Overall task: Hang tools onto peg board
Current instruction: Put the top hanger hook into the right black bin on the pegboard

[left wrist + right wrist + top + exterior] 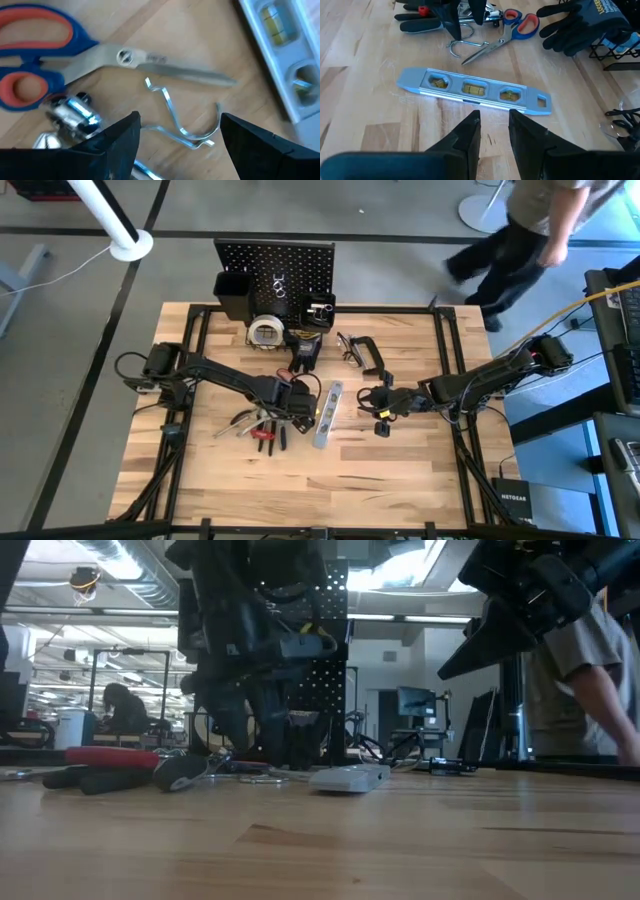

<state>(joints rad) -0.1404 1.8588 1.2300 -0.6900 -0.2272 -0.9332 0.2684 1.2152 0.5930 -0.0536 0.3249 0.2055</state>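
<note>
The peg board (275, 265) stands at the table's far edge while scissors (507, 27), level (475, 90), pliers (262, 434) and gloves (580, 25) lie unhung, the left gripper (177, 142) wide open over a wire hook (182, 122), the right gripper (494, 127) partly open, empty.

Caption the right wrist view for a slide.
Right gripper hovers slightly open and empty before the level; scissors and gloves lie beyond.

I work in an open lab or workshop: grey concrete floor (380, 270), exposed ceiling ducts (130, 580), desks with monitors (415, 700) behind my wooden worktop (400, 470), a person (120, 710) seated there.
</note>
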